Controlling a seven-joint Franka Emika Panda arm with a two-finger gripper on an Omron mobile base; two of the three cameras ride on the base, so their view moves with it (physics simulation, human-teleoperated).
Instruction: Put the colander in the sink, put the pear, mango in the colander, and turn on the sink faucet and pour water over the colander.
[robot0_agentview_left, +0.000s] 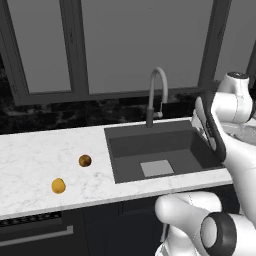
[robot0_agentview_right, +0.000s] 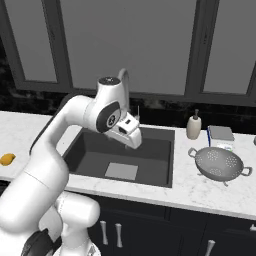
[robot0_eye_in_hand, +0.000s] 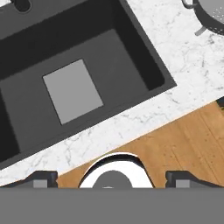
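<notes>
My gripper (robot0_agentview_right: 133, 140) hangs open above the sink (robot0_agentview_right: 90, 150), near its front right part, with nothing between its fingertips (robot0_eye_in_hand: 42, 178). The sink's basin (robot0_eye_in_hand: 131, 57) with the lighter square patch lies below the hand. The colander (robot0_agentview_right: 218, 163) stands upright on the counter right of the sink, and its rim (robot0_eye_in_hand: 213, 13) shows in the hand view. On the counter left of the sink (robot0_agentview_left: 125, 142) lie the brown pear (robot0_agentview_left: 85, 160) and the orange mango (robot0_agentview_left: 58, 185). The sink faucet (robot0_agentview_left: 157, 92) arches over the basin's back edge.
A white soap bottle (robot0_agentview_right: 194, 126) and a flat grey-blue box (robot0_agentview_right: 220, 133) stand behind the colander. White marble counter (robot0_agentview_left: 30, 155) runs on both sides of the sink. Dark windows rise behind the faucet. Wooden floor (robot0_eye_in_hand: 188, 140) lies below the counter's front edge.
</notes>
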